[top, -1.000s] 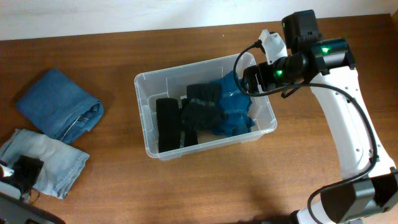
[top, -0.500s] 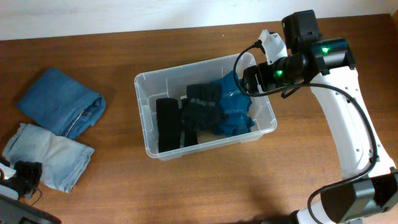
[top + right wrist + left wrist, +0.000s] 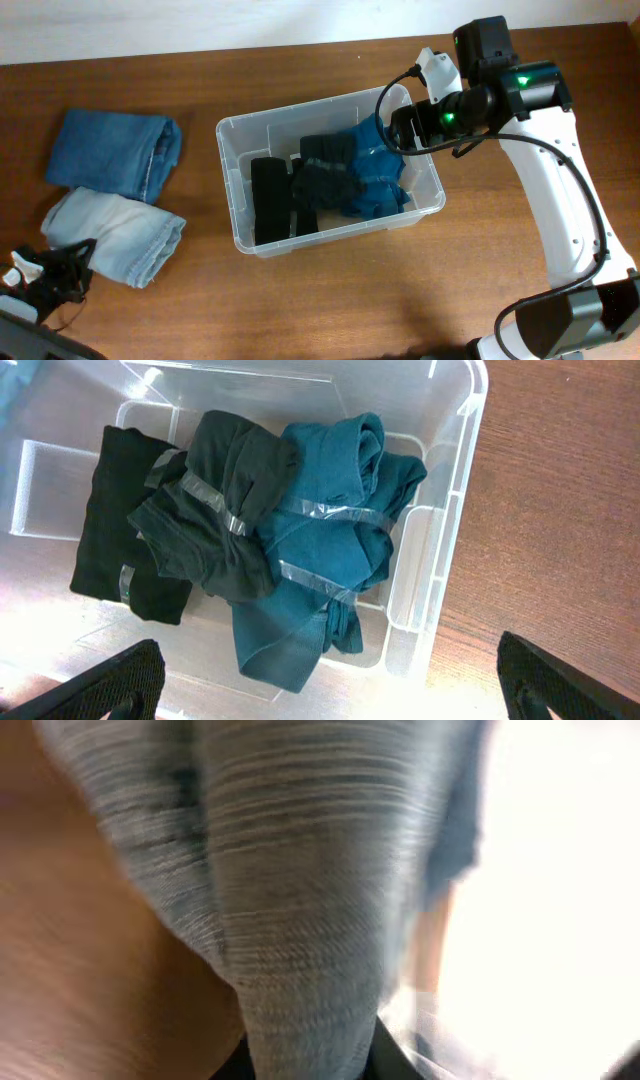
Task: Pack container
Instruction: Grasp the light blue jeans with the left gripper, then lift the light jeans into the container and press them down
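We list one clear rectangular plastic tub point(image 3: 300, 107) with rounded corners, standing mid-way along the brown wooden counter point(image 3: 300, 310) and already holding a black folded garment point(image 3: 268, 205), a charcoal garment point(image 3: 325, 170) and a teal garment point(image 3: 378, 182). We judge it light, slick and slightly flexible in the walls, best taken by its thick rim at a short end. Around it lie a mid-blue folded denim point(image 3: 115, 150) and a pale folded denim point(image 3: 115, 235), both well apart to one side with nothing between; the right tool point(image 3: 330, 660) hangs spread wide over the tub's far end, and the left tool point(image 3: 50, 272) appears clamped on the pale denim's edge.
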Controlling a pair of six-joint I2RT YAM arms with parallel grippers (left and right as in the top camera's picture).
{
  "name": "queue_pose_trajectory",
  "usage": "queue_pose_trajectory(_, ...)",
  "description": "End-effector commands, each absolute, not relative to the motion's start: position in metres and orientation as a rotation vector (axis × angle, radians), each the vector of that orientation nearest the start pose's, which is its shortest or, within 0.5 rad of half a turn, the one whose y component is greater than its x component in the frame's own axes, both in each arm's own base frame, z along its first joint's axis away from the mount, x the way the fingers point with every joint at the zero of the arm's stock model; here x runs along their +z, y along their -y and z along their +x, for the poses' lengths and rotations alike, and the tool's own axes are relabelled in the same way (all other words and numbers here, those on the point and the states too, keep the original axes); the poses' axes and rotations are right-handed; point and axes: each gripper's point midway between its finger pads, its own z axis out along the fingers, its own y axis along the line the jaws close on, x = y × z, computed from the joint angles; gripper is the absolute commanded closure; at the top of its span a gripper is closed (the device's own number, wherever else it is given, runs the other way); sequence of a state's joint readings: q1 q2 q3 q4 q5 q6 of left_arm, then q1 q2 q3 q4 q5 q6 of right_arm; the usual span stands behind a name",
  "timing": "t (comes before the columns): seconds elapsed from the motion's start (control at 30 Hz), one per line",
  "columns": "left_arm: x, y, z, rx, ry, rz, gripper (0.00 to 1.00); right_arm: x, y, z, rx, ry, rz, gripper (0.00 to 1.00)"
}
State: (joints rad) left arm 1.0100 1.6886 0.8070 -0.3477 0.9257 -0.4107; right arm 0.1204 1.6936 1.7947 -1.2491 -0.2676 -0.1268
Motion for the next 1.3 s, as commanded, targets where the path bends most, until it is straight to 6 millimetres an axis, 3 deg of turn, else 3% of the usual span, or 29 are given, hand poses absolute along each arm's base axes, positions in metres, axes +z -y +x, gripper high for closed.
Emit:
queue_pose_trajectory(0.0, 0.135, -0.16, 0.3, -1.165, -1.845, -1.125, 0.99, 0.239, -0.095, 0.378, 0.379, -2.674, -0.408, 0.02)
queue_pose_trajectory(0.27, 0.241, -0.105, 0.321, -1.092, -1.865, -0.738, 1.0, 0.239, -0.095, 0.379, 0.378, -2.674, -0.407, 0.02)
queue_pose_trajectory(0.43, 0.311, -0.044, 0.336, -1.109, -1.877, -0.42, 0.99, 0.239, -0.094, 0.379, 0.378, -2.675, -0.406, 0.02)
queue_pose_trajectory(0.53, 0.341, -0.006, 0.343, -1.121, -1.883, -0.256, 0.99, 0.239, -0.094, 0.379, 0.378, -2.675, -0.406, 0.02)
queue_pose_trajectory(0.63, 0.355, 0.029, 0.35, -1.109, -1.897, -0.157, 0.99, 0.239, -0.093, 0.379, 0.368, -2.677, -0.402, 0.01)
queue_pose_trajectory(0.8, 0.339, 0.09, 0.364, -1.058, -1.969, -0.071, 0.99, 0.238, -0.052, 0.385, 0.16, -2.711, -0.172, 0.02)
queue_pose_trajectory(1.13, 0.268, 0.233, 0.381, -1.092, -2.111, 0.224, 1.0, 0.263, 0.045, 0.366, 0.082, -2.657, 0.207, 0.01)
queue_pose_trajectory(1.27, 0.236, 0.279, 0.389, -1.079, -2.142, 0.229, 0.99, 0.261, 0.064, 0.358, 0.106, -2.67, 0.292, 0.02)
